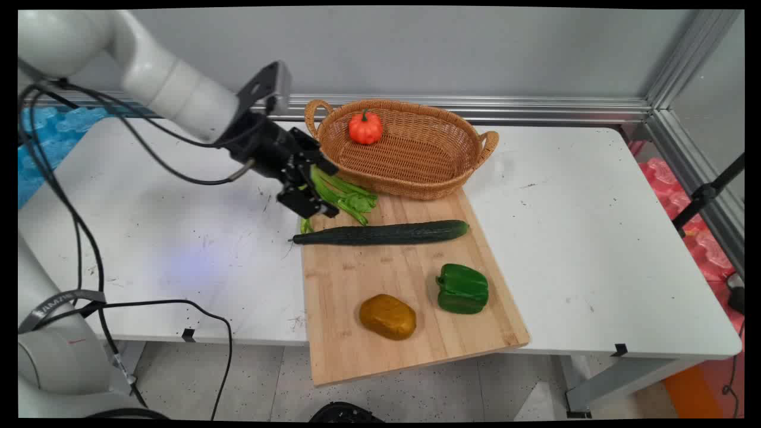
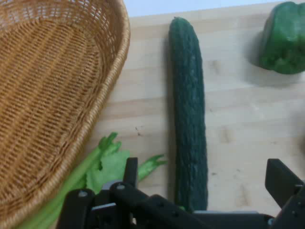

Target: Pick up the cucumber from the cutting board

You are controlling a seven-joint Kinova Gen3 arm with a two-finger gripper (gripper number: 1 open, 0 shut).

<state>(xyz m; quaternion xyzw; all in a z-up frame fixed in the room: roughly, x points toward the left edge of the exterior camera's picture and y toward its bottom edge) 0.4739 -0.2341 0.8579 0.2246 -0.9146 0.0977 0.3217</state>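
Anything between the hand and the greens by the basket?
Nothing visible. The open hand hangs right over the greens on the cutting board. The basket rim flanks them on one side and the cucumber on the other; neither lies between.

We look from a fixed camera above the tabletop's (image 1: 571, 196) near edge, down across it to the wall behind, far enough back to take in nearly the whole top and some floor. Our second camera rides on the hand, close over the board (image 2: 238, 138), facing along the tool (image 1: 318, 190), whose black linkage fills its bottom edge. Both views share the board's far part: the basket's (image 2: 52, 95) rim, the cucumber (image 2: 188, 114), the leafy greens (image 2: 102, 167) and the pepper (image 2: 285, 38). In the wide view we see the same basket (image 1: 416, 157), cucumber (image 1: 380, 233), greens (image 1: 348, 199), pepper (image 1: 462, 289) and board (image 1: 404, 333).
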